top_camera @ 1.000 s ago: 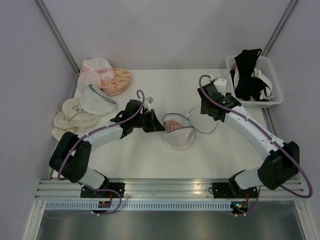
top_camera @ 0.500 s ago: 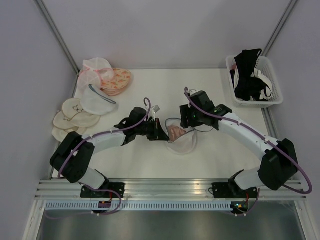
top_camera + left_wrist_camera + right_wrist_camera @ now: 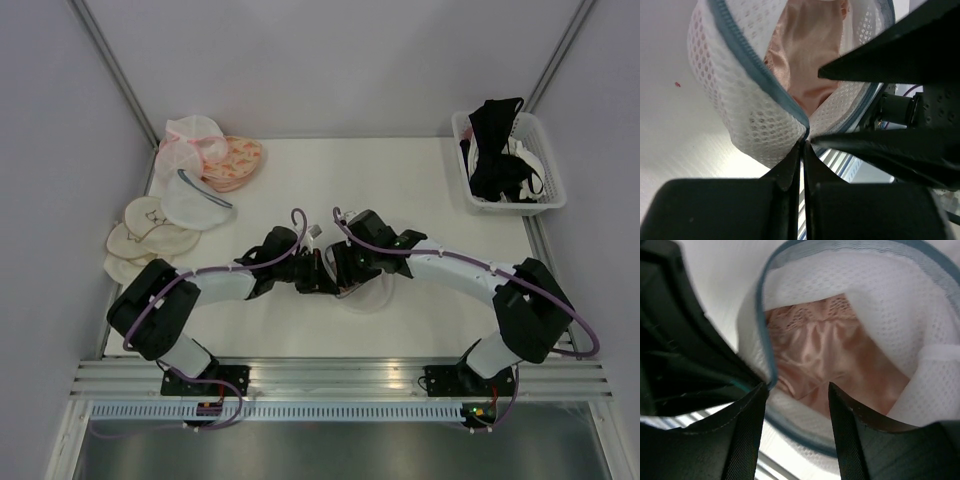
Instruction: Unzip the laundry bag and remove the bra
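Note:
The laundry bag (image 3: 372,293) lies unzipped at the table's middle, white mesh (image 3: 735,85) with a grey-blue zipper rim. Inside it lies the dusty pink bra (image 3: 825,355), which also shows in the left wrist view (image 3: 810,55). My left gripper (image 3: 322,275) is shut on the zipper rim at the bag's left edge (image 3: 804,142). From the right, my right gripper (image 3: 346,272) reaches into the bag's mouth. It is open (image 3: 796,390): one finger sits by the rim next to the left gripper, the other over the pink fabric.
A white basket (image 3: 545,190) with black bras stands at the back right. At the back left lie a pink mesh pouch (image 3: 192,140), an orange patterned bra (image 3: 238,160), another white mesh bag (image 3: 195,202) and cream padded cups (image 3: 140,238).
My right arm has swung left and down from behind the bag to its mouth, its jaws narrowing. The left gripper has shifted towards the front, still holding the rim.

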You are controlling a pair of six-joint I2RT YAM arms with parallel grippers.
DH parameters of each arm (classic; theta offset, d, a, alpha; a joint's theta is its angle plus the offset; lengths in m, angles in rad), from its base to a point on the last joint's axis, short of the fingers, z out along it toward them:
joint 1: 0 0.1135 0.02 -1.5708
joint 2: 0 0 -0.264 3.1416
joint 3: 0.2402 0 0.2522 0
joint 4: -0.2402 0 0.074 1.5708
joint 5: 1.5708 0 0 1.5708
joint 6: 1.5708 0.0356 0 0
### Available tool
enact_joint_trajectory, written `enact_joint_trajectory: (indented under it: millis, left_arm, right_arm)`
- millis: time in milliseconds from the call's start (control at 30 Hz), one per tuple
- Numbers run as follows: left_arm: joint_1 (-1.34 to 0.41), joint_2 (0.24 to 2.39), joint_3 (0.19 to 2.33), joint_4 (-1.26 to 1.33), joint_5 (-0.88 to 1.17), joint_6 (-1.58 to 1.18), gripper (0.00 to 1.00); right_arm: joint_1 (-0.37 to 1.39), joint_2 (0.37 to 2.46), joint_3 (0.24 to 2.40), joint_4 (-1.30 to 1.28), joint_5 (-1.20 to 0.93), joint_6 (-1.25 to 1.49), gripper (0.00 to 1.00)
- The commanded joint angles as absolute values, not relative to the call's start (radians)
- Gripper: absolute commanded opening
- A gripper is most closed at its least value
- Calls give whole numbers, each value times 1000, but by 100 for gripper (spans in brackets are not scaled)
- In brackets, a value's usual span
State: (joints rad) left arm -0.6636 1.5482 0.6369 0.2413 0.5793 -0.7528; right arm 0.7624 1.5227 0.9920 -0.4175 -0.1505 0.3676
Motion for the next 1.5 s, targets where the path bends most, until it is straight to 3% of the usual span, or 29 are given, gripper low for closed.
enact_joint_trajectory:
  millis: [0, 133, 333, 433, 633, 667, 700, 733, 867, 1200, 1467]
  left_arm:
    - [-670, 1540, 617, 288, 572, -781, 2]
    - [-670, 1523, 601, 284, 563, -782, 2]
    - [-670, 1508, 561, 302, 557, -795, 2]
    - [-670, 1514, 546, 322, 561, -807, 2]
    - [-670, 1514, 545, 336, 565, -815, 2]
    - [-670, 1514, 545, 336, 563, -815, 2]
    - [-670, 1516, 548, 334, 561, -812, 2]
    - [-670, 1517, 549, 331, 561, -811, 2]
    - [-670, 1528, 548, 331, 555, -810, 2]
    - [-670, 1548, 554, 319, 532, -810, 2]
    - [-666, 1540, 568, 285, 517, -796, 2]
  right_arm:
    - [770, 1580, 1028, -394, -39, 396, 58]
    - [769, 1632, 1040, -413, 107, 416, 56]
    - [770, 1660, 1045, -391, 146, 423, 49]
    - [770, 1696, 1037, -367, 121, 423, 34]
    - [770, 1733, 1006, -336, 95, 426, 23]
    - [769, 1733, 1003, -334, 92, 426, 17]
    - [769, 1729, 1000, -336, 92, 425, 4]
    - [769, 1726, 997, -339, 91, 422, 0]
    - [770, 1678, 1000, -353, 48, 405, 1]
    - [769, 1434, 982, -221, -415, 414, 0]
    - [700, 1299, 899, 31, -642, 549, 0]
